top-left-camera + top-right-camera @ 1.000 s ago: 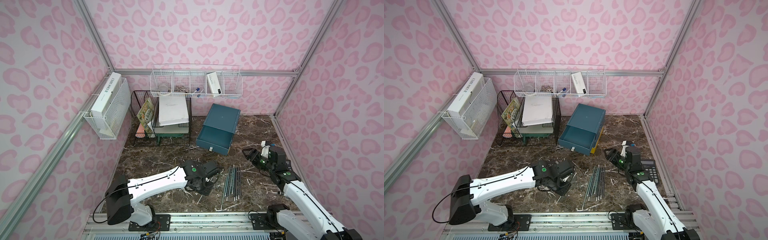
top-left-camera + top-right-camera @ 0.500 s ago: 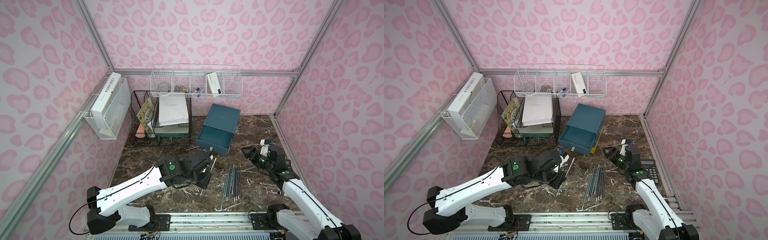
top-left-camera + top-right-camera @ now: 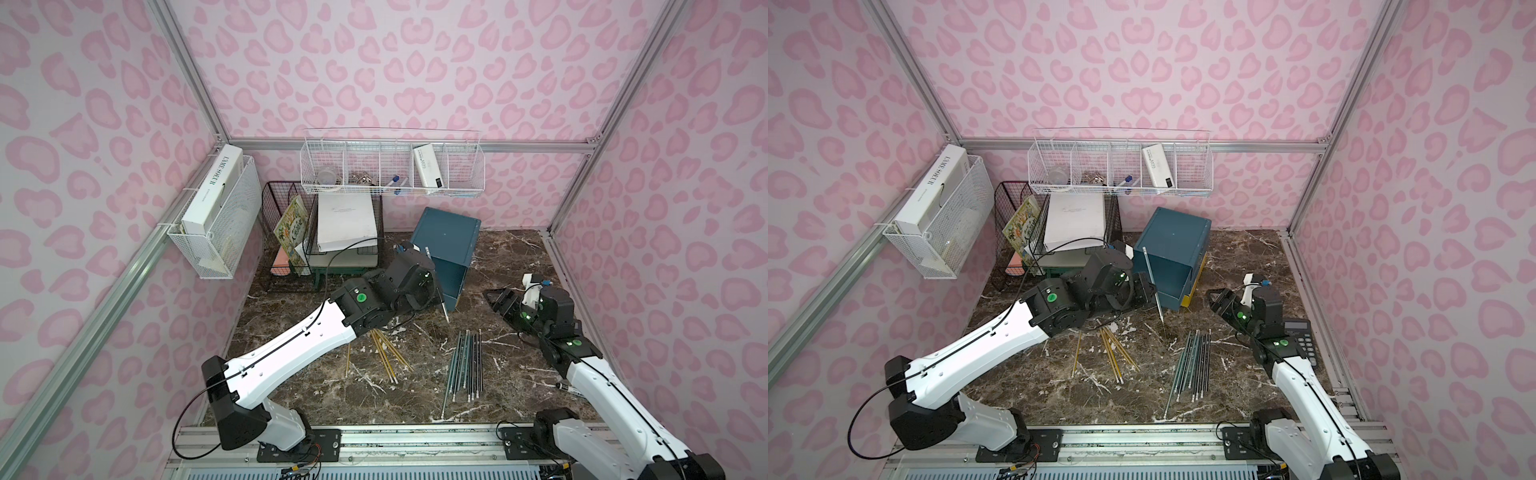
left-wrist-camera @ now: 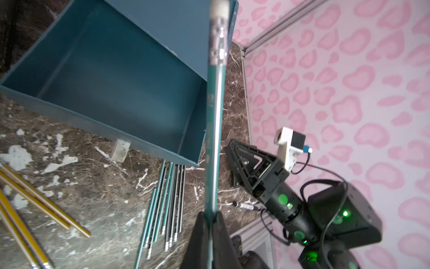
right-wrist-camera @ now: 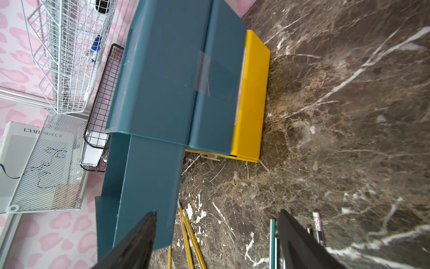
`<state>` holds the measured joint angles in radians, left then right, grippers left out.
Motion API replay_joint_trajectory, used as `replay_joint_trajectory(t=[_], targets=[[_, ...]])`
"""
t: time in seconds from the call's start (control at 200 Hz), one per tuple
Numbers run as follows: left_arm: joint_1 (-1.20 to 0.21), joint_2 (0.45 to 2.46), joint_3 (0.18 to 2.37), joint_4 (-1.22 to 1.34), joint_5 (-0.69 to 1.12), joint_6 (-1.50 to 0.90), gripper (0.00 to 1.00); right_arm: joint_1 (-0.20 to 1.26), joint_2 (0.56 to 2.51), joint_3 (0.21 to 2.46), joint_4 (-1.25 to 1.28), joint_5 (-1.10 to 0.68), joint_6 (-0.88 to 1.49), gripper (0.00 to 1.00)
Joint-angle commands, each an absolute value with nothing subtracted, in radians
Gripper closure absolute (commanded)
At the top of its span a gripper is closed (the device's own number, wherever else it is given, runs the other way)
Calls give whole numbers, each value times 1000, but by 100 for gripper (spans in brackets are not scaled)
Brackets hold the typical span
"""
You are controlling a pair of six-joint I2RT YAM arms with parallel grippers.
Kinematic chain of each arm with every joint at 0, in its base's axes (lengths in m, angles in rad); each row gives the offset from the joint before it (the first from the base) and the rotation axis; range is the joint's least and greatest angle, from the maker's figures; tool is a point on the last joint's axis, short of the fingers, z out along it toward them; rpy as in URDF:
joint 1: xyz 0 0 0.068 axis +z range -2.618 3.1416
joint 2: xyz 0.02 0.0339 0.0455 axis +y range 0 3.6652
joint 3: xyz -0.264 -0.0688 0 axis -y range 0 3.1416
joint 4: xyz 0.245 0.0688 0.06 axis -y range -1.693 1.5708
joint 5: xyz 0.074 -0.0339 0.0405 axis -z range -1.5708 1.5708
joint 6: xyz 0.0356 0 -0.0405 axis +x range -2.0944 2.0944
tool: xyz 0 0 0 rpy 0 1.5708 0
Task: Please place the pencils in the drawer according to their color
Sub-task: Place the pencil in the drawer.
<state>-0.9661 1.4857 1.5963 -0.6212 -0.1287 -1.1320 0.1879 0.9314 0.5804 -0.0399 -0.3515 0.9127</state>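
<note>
Teal pencil point(image 4: 215, 116) between fingers point(image 4: 197, 244), left-wrist view

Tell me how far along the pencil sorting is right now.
Done: one teal drawer is pulled open, and it looks empty. In hand: the left hand is shut on a teal pencil, close to that drawer. Left: the yellow pencils and the row of teal and black pencils lie on the table, none sorted. The right hand is open and empty.
</note>
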Motion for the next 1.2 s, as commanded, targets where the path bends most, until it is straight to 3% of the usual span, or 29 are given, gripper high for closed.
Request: replay_joint_trajectory(t=[0.0, 0.18, 0.65, 1.195], targets=[[-964, 1520, 1641, -552, -226, -1331, 100, 189, 936, 595, -21, -360, 922, 20], [-956, 1573, 1666, -515, -264, -1467, 100, 189, 936, 594, -20, -364, 925, 20], [-937, 1660, 1661, -554, -156, -1743, 100, 188, 922, 568, -17, -356, 931, 19], [-874, 1730, 1689, -595, -36, -1750, 100, 188, 931, 551, 2, -341, 941, 19]])
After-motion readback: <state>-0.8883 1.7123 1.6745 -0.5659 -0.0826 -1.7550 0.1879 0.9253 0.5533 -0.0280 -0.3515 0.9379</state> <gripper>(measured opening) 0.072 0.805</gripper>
